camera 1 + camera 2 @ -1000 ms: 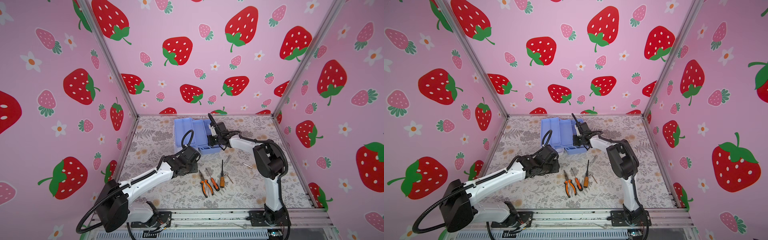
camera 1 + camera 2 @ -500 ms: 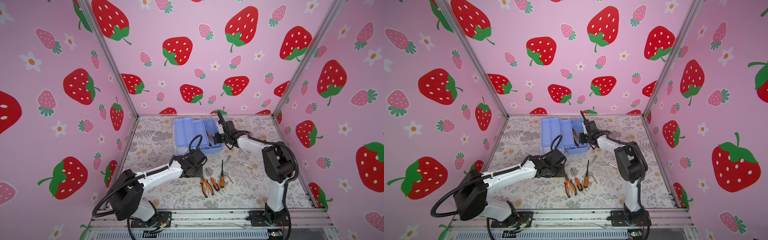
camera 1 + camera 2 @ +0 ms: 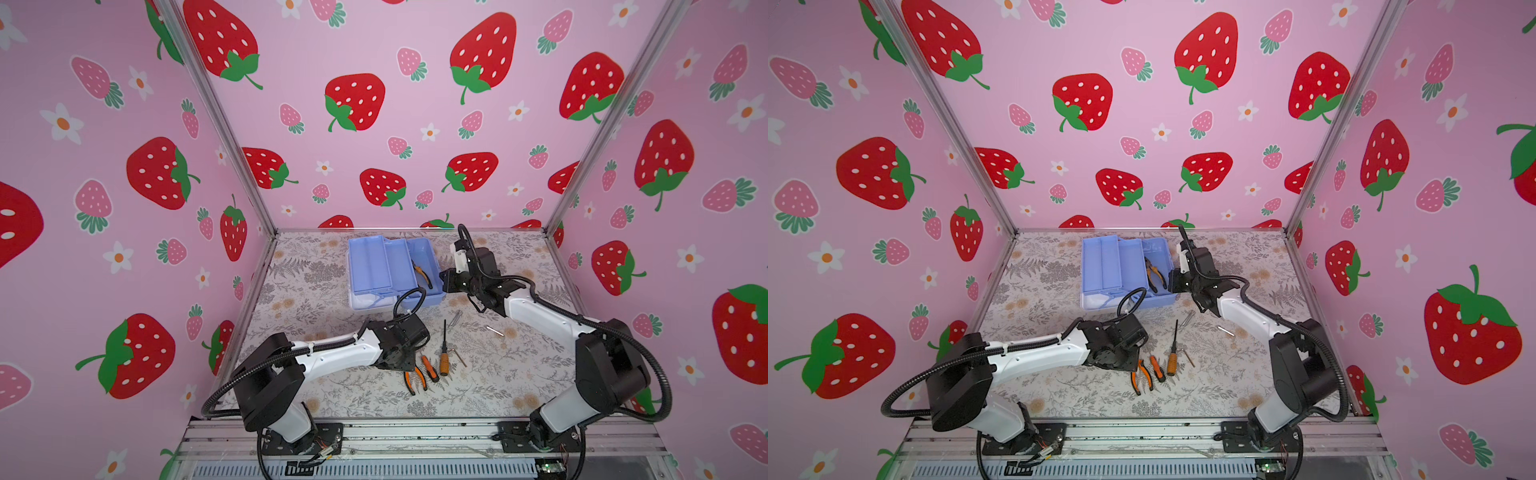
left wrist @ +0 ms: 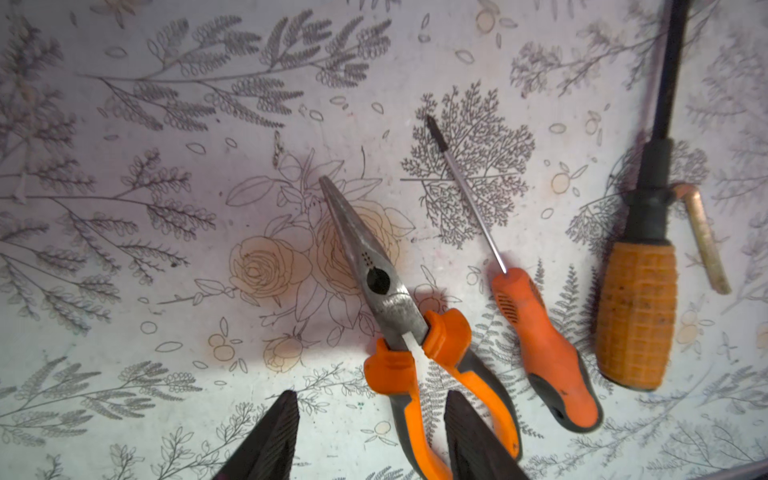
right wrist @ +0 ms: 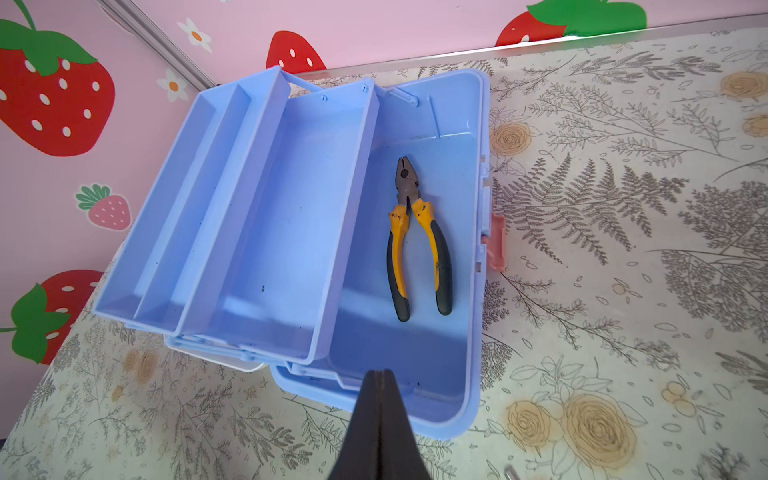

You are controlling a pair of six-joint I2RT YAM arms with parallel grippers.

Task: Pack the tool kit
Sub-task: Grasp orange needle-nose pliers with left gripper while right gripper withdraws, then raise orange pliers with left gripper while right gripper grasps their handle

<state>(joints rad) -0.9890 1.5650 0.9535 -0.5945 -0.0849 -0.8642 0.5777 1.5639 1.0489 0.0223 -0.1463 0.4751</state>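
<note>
Toward the back middle of both top views we see the tool kit [image 3: 370,266] [image 3: 1100,266] standing open, yellow-handled pliers [image 5: 415,232] lying in its base. Lower centre, our left gripper [image 4: 372,399] has its jaws partly apart on either side of one handle of the orange-handled pliers [image 4: 395,299], not closed on it. Our right gripper [image 5: 380,376], pressed closed and empty, hangs at the kit's right-hand edge.
</note>
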